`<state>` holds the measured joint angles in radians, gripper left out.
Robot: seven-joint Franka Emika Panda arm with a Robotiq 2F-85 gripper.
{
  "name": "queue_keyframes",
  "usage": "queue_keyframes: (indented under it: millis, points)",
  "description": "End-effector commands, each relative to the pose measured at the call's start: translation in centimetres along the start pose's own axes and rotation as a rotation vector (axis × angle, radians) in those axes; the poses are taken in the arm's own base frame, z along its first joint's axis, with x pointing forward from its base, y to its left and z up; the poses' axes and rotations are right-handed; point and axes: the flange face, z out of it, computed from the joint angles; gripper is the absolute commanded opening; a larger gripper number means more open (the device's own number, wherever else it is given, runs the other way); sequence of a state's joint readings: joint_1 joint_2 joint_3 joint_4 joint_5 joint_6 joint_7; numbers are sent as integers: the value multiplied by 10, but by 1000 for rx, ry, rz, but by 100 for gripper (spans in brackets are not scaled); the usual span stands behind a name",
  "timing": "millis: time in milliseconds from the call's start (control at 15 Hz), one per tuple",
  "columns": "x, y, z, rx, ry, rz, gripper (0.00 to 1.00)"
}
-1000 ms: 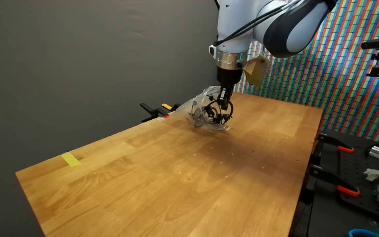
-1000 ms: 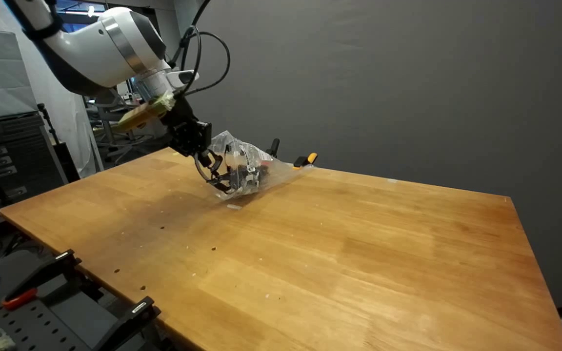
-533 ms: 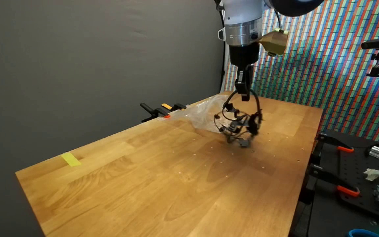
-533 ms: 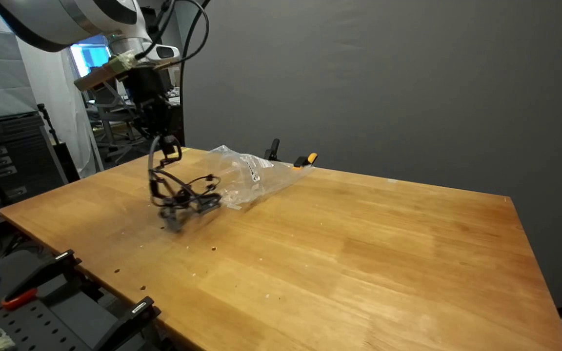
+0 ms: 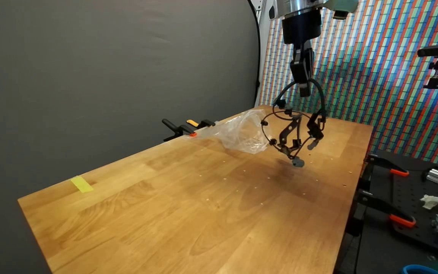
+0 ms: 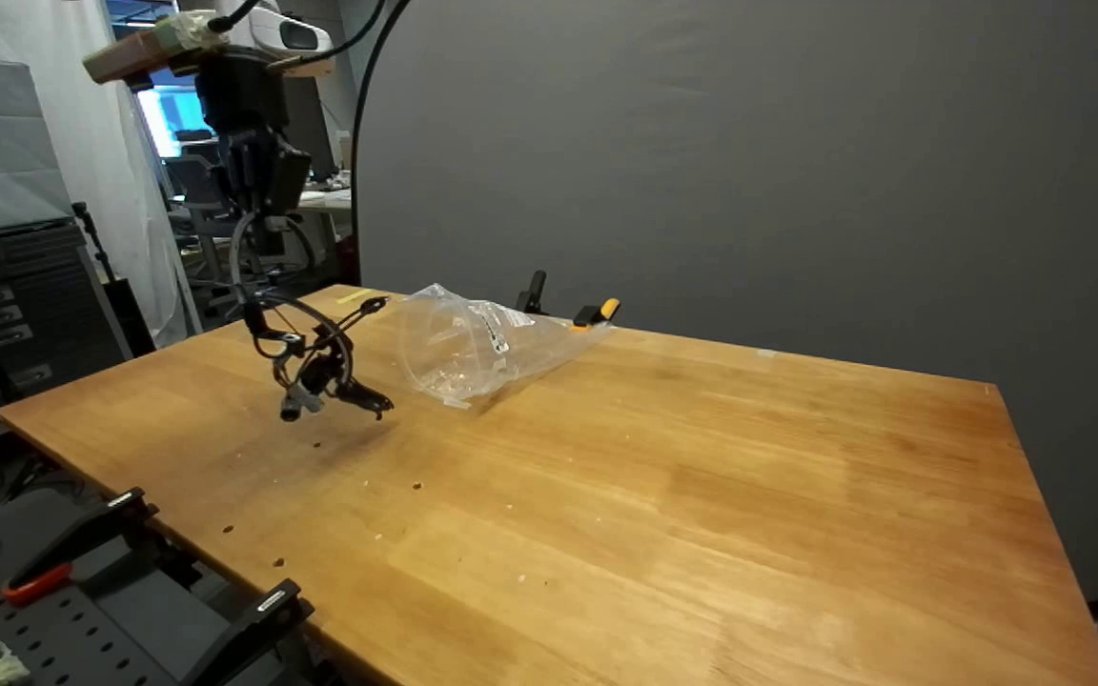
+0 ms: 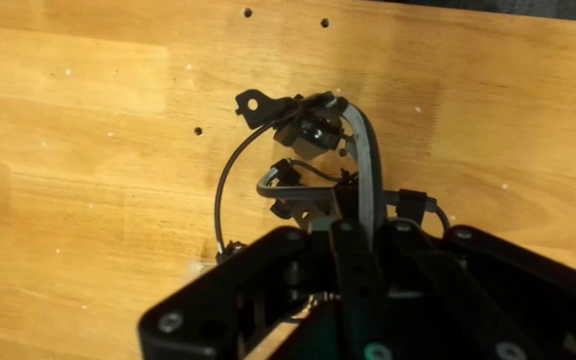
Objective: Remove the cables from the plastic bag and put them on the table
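Note:
The cables are a black bundle with connectors and brackets. They hang from my gripper in both exterior views [image 5: 322, 102] [image 6: 320, 370], above the table [image 5: 158, 213] and outside the bag. The clear plastic bag [image 5: 238, 131] lies on its side near the table's back edge, its wide mouth facing the cables; it also shows in an exterior view [image 6: 482, 348] and looks empty. My gripper [image 5: 305, 88] is shut on a loop of the cables and points down. In the wrist view, the grey-black cable [image 7: 365, 150] runs up from between the fingertips [image 7: 375, 229].
Clamps [image 5: 183, 129] [image 6: 597, 312] grip the back edge beside the bag's narrow end. Yellow tape [image 5: 82, 183] marks the table's far left. More clamps with red pads [image 5: 388, 217] stand along the opposite edge, by a black perforated plate [image 5: 405, 182].
My gripper has pulled the cables out of the bag, moved away from it and risen. The cables now hang in the air. The bag stays behind, slightly collapsed.

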<state>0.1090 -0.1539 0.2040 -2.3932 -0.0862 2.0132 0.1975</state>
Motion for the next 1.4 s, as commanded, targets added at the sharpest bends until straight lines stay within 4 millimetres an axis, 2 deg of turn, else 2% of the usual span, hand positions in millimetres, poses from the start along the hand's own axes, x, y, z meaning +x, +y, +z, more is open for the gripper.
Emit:
queue_keyframes:
  millis: [0, 267, 400, 600, 867, 1000, 1133, 1333]
  points:
    - [-6, -16, -25, 180, -3, -3, 1]
    - [5, -52, -23, 359, -55, 72, 1]
    - [13, -73, -12, 419, -108, 149, 1]
    - [23, -99, 7, 407, 36, 252, 1]
    - [37, -129, 17, 431, 259, 293, 1]
    - [41, -131, 20, 434, 364, 318, 1]
    - [37, -120, 25, 403, 459, 330, 1]
    - [27, -82, 41, 351, 522, 393, 1]
